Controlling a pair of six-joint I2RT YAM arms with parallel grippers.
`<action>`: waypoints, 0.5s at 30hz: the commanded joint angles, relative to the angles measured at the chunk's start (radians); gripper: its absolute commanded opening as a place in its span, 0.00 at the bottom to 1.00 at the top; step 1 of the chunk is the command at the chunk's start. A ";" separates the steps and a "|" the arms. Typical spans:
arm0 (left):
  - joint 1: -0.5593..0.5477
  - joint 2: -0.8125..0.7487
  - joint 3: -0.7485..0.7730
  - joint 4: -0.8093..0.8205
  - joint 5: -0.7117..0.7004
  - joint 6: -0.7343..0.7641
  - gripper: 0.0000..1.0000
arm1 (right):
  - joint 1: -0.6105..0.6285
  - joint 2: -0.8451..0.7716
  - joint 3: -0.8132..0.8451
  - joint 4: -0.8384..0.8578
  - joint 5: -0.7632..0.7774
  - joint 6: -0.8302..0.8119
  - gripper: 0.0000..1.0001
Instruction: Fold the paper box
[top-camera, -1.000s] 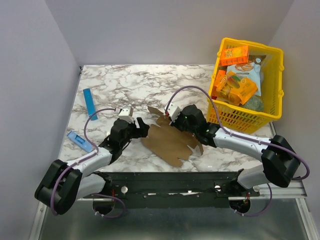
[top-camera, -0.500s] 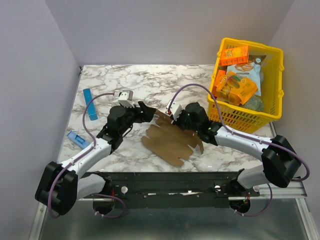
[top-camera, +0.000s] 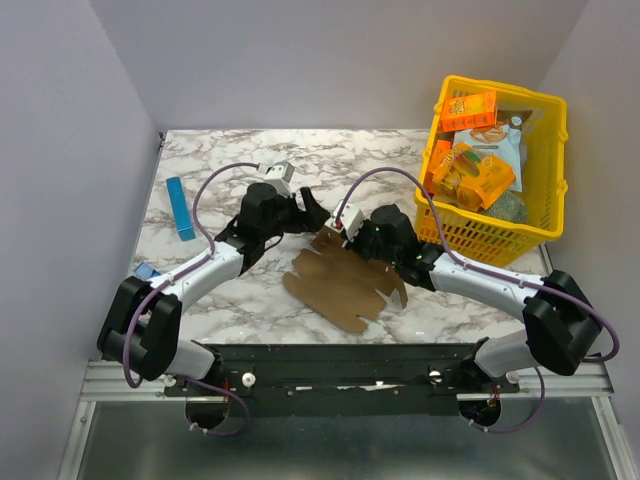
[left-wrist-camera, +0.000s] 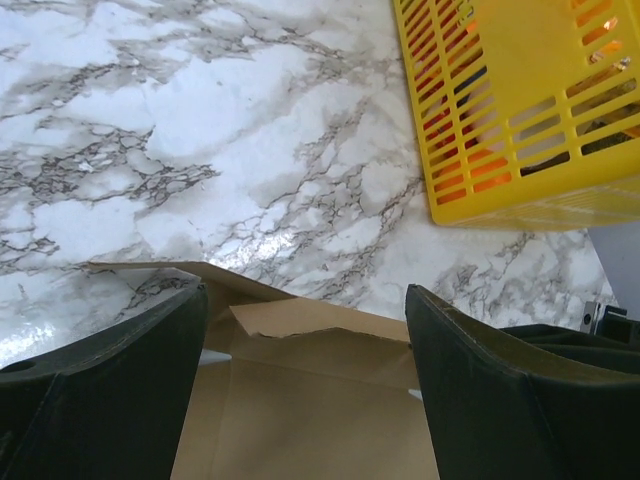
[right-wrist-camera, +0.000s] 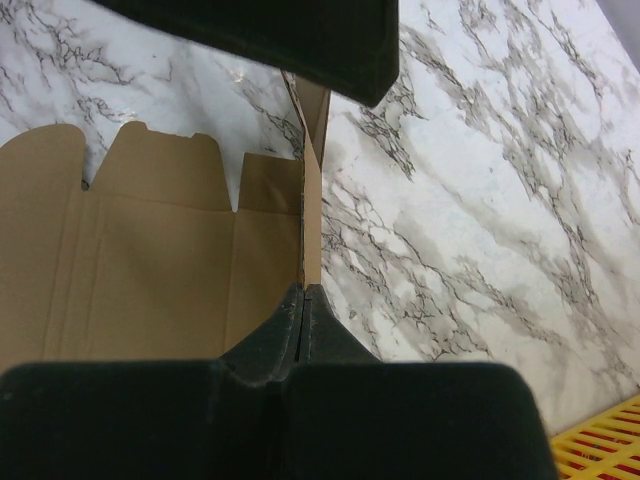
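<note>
Brown box lies flat mid-table, its far flap stood upright and pinched in my clenched right gripper, which has not shifted. My left gripper has swung from the sheet's left side round to its far edge and now hangs there released, jaws wide on either side of that edge, so I judge a second grasp for the fold to be close but not yet made. Count: one box, two grippers, one yellow basket far right, two blue bars left.
</note>
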 joint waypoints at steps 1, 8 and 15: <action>-0.030 0.045 0.035 -0.045 0.041 -0.004 0.85 | -0.001 0.032 0.007 -0.068 -0.018 0.015 0.00; -0.062 0.096 0.082 -0.106 0.022 -0.021 0.81 | -0.003 0.035 0.005 -0.065 -0.017 0.017 0.01; -0.087 0.137 0.121 -0.172 -0.001 -0.055 0.68 | -0.001 0.040 0.007 -0.065 -0.011 0.017 0.01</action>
